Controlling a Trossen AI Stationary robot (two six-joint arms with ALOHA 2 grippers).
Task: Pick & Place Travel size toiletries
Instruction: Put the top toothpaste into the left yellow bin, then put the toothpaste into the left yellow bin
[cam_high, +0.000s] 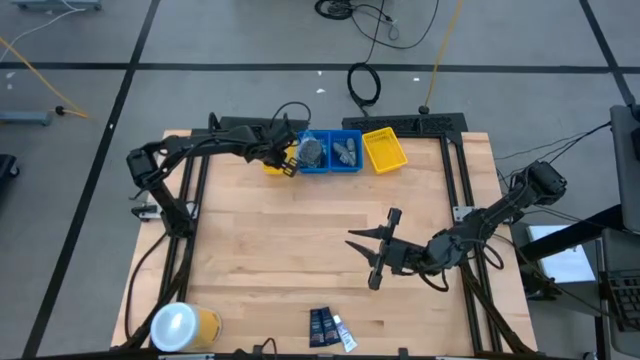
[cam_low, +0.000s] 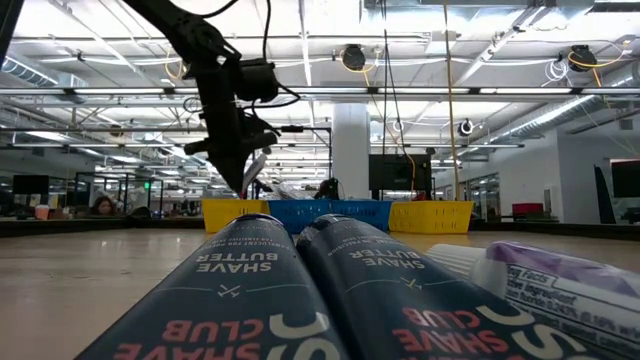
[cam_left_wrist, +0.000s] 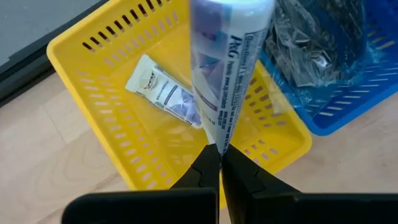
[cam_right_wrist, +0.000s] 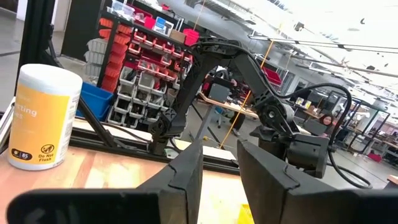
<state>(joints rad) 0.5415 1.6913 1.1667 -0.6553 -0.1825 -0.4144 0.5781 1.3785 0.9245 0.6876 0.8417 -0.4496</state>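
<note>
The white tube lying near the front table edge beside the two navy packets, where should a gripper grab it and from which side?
Grip the white tube across its narrow width at mid-length, coming straight down. It lies flat, angled, its one long side close against the navy packets, so set the jaws across the free end near the table edge. The right gripper is open and nearest.

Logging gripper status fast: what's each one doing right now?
Left gripper: closed on a white tube above the yellow tray.
Right gripper: open, empty.

Bright overhead strip lights; foreground shave-butter packets blurred close up.
</note>
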